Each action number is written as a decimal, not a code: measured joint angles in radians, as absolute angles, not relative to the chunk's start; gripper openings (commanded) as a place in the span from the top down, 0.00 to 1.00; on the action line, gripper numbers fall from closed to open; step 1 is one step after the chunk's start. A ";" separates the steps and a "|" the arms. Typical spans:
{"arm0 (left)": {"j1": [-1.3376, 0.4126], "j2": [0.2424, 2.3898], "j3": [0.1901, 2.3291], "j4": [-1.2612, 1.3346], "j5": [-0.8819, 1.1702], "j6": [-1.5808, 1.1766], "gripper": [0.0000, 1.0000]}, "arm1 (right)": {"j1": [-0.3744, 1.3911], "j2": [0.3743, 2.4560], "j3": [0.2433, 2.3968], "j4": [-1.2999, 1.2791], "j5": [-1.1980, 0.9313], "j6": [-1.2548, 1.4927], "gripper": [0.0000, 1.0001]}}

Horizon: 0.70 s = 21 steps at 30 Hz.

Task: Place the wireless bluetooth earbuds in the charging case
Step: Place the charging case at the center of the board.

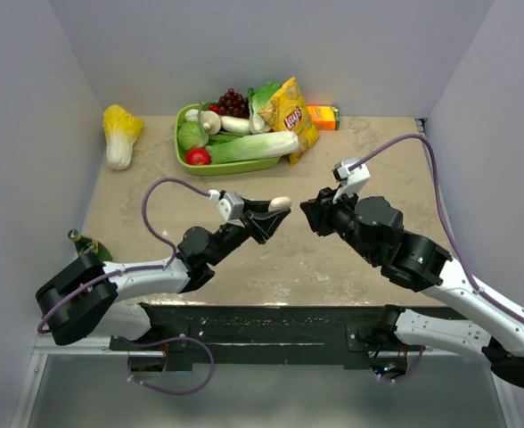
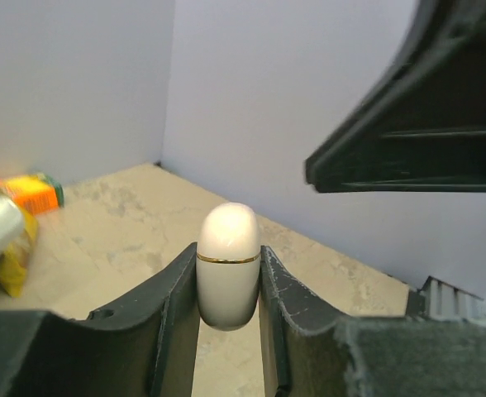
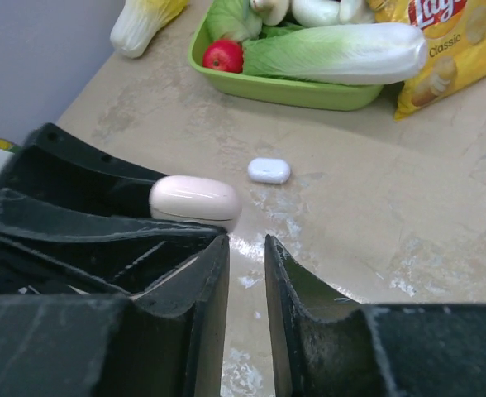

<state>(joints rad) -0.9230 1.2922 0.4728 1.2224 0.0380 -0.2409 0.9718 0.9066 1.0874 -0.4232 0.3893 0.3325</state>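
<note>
Beige bench (image 1: 320,267): left tool (image 2: 228,277) clamps the closed case (image 2: 226,240) aloft, presenting it to the right tool (image 3: 245,248), whose jaws are narrowly apart and empty, probably to open the lid.

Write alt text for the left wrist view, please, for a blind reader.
The left hand grips a closed cream charging case with a gold seam between its dark fingers. Beige table behind; the other arm looms upper right.
</note>
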 measured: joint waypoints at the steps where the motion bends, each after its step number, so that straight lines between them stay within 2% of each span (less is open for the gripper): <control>1: -0.923 1.313 0.487 1.207 0.023 -0.275 1.00 | 0.971 0.888 1.071 -0.412 0.406 0.340 0.64; 4: -0.915 1.434 0.527 1.131 -0.025 -0.422 1.00 | 0.970 0.867 1.037 -0.367 0.431 0.357 0.58; 9: -0.898 1.579 0.521 1.052 -0.029 -0.569 1.00 | 0.970 0.861 0.988 -0.350 0.443 0.373 0.55; 21: -0.897 1.564 0.434 1.103 -0.021 -0.696 1.00 | 0.970 0.731 0.867 -0.313 0.503 0.385 0.52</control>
<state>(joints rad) -0.8967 1.5642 0.4339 1.1030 -0.0212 -0.6960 0.9695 0.7315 0.8669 -0.3134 0.5030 0.3851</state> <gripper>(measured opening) 0.346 0.471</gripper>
